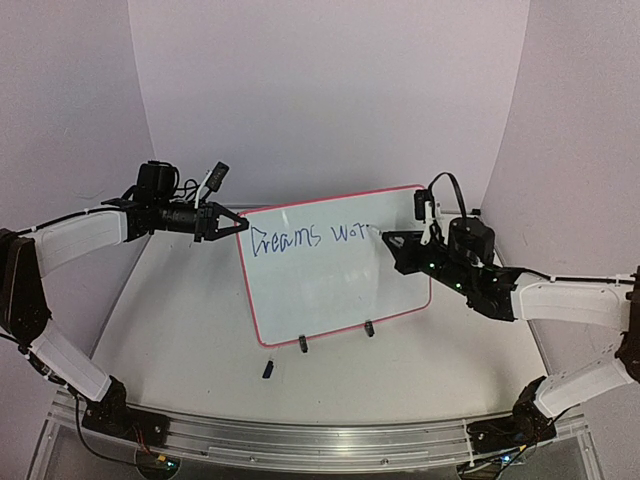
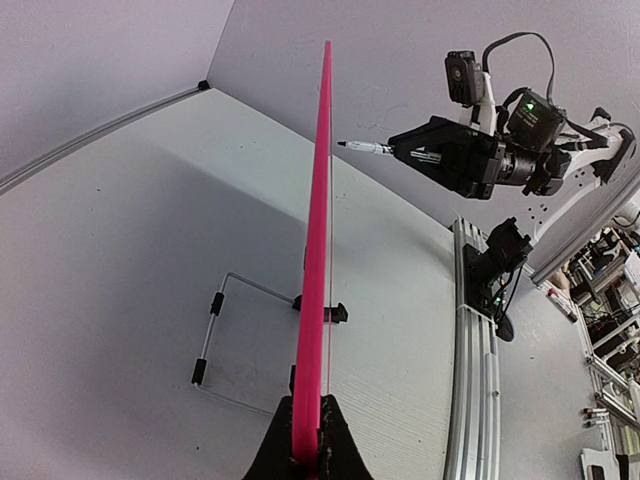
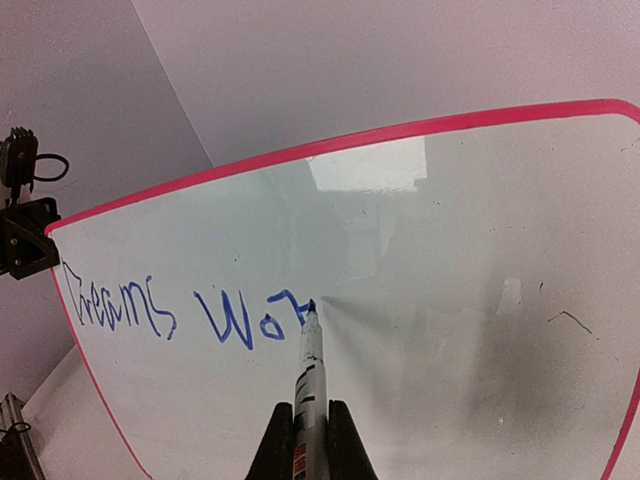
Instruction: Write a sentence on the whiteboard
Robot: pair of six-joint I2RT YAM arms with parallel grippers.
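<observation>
White tabletop [image 1: 180, 340], pale walls, and the whiteboard [image 1: 340, 275] is standing upright mid-table. The left gripper [image 1: 238, 224] is pinching its top-left corner. The right gripper [image 1: 388, 239] is clamping a marker [image 3: 310, 375], its tip pressing the board just right of the blue writing [image 3: 180, 312].

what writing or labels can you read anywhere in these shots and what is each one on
"Dreams": blue handwriting on the whiteboard, at the left of the written line.
"Wo" plus one unfinished letter: same line, ending at the tip of the marker.
Print on the marker's barrel: too small and blurred to read.
Nothing else readable in any view.
</observation>
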